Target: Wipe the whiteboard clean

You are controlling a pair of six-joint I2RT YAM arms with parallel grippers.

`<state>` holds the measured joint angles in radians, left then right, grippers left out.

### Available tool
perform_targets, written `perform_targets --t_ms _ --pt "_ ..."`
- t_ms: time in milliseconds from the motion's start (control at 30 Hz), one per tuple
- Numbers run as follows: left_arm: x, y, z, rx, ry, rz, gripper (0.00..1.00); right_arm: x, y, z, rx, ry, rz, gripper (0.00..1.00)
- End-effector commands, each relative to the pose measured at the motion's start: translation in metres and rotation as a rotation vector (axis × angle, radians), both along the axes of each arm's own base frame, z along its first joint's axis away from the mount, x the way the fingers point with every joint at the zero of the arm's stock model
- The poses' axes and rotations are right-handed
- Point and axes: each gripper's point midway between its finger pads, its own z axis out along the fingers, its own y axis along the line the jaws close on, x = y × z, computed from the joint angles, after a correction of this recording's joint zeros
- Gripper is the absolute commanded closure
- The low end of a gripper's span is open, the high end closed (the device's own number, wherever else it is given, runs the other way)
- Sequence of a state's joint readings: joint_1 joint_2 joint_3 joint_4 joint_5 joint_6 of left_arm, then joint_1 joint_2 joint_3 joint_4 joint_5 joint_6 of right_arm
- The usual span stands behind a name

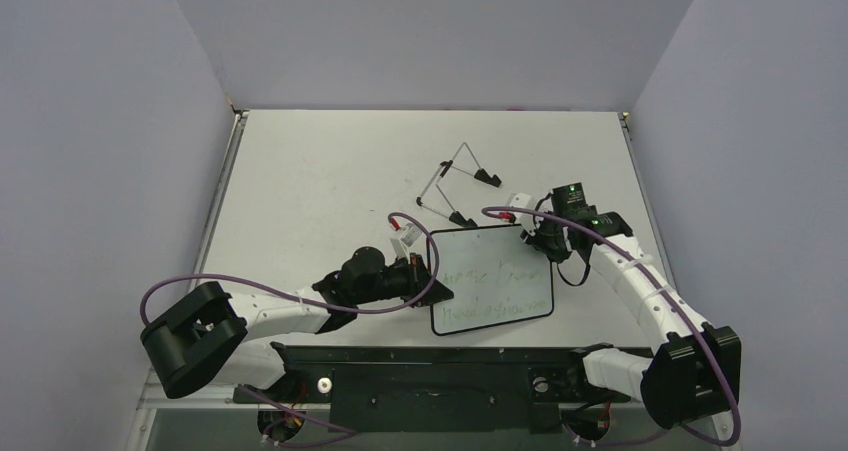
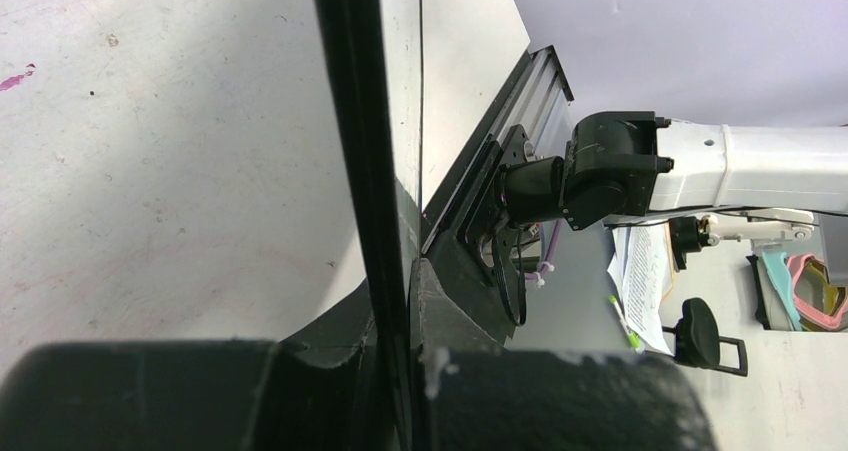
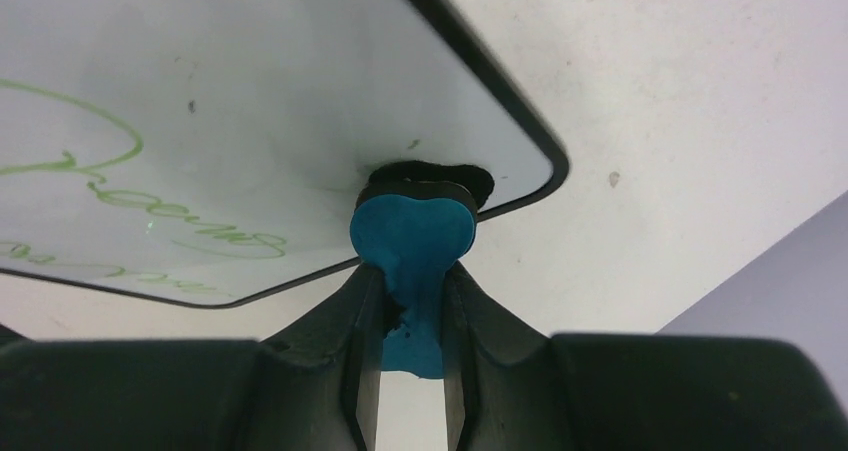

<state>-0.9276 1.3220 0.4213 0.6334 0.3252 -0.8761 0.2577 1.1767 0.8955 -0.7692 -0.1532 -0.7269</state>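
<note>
The whiteboard [image 1: 492,281] is white with a thin black frame and faint green handwriting, near the table's front middle. My left gripper [image 1: 428,274] is shut on its left edge. In the left wrist view the board [image 2: 368,171] shows edge-on between the jaws. My right gripper [image 1: 530,235] is shut on the blue-and-black eraser [image 3: 413,233]. The eraser's black pad touches the board [image 3: 200,101] near its rounded far right corner. Green script lies to the left of the eraser.
The wire easel stand [image 1: 455,181] with black feet lies behind the board. The left arm's purple cable [image 1: 250,289] loops over the table. Grey walls close in the table on three sides. The arms' mounting rail [image 1: 430,371] runs along the near edge.
</note>
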Motion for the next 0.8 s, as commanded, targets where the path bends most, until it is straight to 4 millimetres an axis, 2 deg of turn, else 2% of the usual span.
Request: perform_targets --t_ms 0,100,167,333,467,600,767 --pt "0.003 -0.005 0.031 -0.080 -0.102 -0.017 1.00 -0.031 0.005 -0.016 0.000 0.112 0.132 1.00" --pt "0.004 -0.006 0.031 -0.081 -0.102 -0.019 1.00 -0.046 0.025 -0.014 0.048 0.139 0.248 1.00" --pt "0.004 -0.006 0.030 -0.080 -0.100 -0.019 1.00 -0.044 0.031 -0.008 0.062 0.123 0.255 1.00" --pt "0.003 -0.006 0.031 -0.082 -0.100 -0.019 1.00 0.002 0.034 0.024 0.084 -0.032 0.127 1.00" --pt "0.003 -0.006 0.031 -0.083 -0.100 -0.017 1.00 0.026 0.025 0.033 0.063 -0.083 0.025 1.00" --pt "0.003 -0.005 0.031 -0.082 -0.102 -0.018 1.00 0.028 0.007 0.021 0.018 -0.059 -0.029 1.00" --pt "0.003 -0.004 0.032 -0.082 -0.109 -0.016 1.00 0.005 -0.008 -0.002 -0.045 0.024 -0.007 1.00"
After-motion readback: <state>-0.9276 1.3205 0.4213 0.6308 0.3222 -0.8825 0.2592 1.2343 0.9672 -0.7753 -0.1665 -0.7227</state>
